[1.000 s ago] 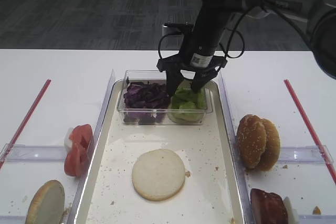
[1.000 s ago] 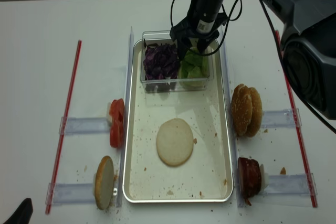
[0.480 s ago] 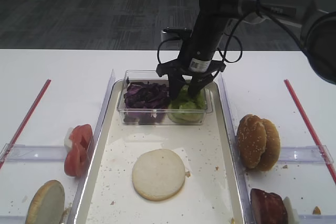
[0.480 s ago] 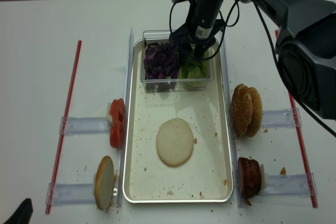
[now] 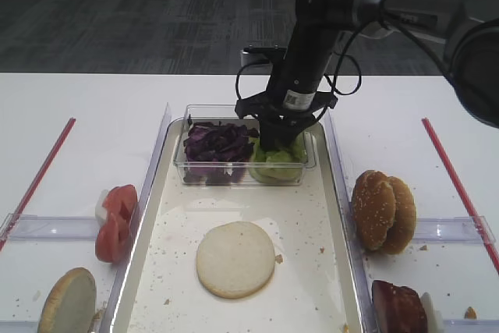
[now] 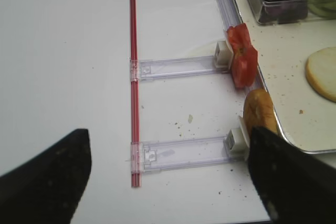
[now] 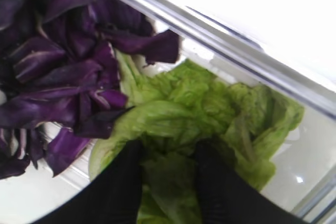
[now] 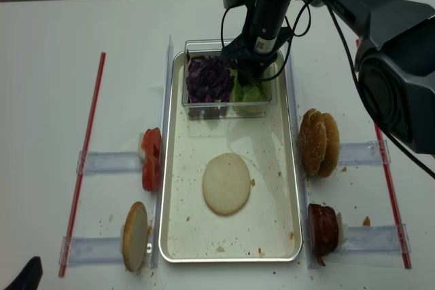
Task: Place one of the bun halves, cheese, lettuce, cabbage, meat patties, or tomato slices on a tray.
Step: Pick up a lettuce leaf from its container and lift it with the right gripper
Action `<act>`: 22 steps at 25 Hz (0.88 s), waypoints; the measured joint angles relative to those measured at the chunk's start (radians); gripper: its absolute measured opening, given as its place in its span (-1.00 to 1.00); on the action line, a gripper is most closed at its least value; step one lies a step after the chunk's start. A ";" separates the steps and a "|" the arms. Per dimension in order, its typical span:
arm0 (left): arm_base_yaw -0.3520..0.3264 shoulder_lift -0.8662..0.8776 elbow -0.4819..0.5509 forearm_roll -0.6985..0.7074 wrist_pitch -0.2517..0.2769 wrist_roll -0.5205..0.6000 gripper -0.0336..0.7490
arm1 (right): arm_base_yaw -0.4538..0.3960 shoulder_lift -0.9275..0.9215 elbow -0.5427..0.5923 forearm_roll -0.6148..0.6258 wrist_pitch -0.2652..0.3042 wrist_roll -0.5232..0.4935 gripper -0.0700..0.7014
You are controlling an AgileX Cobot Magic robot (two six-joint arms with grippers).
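From high up, the right gripper (image 5: 277, 139) was down in the clear tub (image 5: 195, 165) on the tray (image 5: 343, 232), on the lettuce (image 5: 277, 163).

The right wrist view showed its fingers (image 7: 118, 190) pinching a soft fold of lettuce (image 7: 210, 108); it looked light and easy to tear.

The left wrist view showed the left gripper (image 6: 168, 179) with its jaws wide apart.

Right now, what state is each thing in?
Right tool: fingers pressed into the ruffled green lettuce.
Clear plastic tub: on the tray, open-topped.
Long silver metal tray: holds one pale bun half, lying flat.
Left tool: open, holding nothing.
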 joint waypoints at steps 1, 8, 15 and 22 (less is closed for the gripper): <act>0.000 0.000 0.000 0.000 0.000 0.000 0.53 | 0.000 0.000 0.000 -0.002 0.000 0.000 -0.07; 0.000 0.000 0.000 0.000 0.000 0.000 0.53 | 0.000 0.000 0.000 -0.020 0.002 -0.002 -0.38; 0.000 0.000 0.000 0.000 0.000 0.000 0.53 | 0.000 0.000 0.000 -0.033 0.002 -0.002 -0.69; 0.000 0.000 0.000 0.000 0.000 0.000 0.53 | 0.000 0.000 0.000 -0.037 0.002 -0.002 -0.70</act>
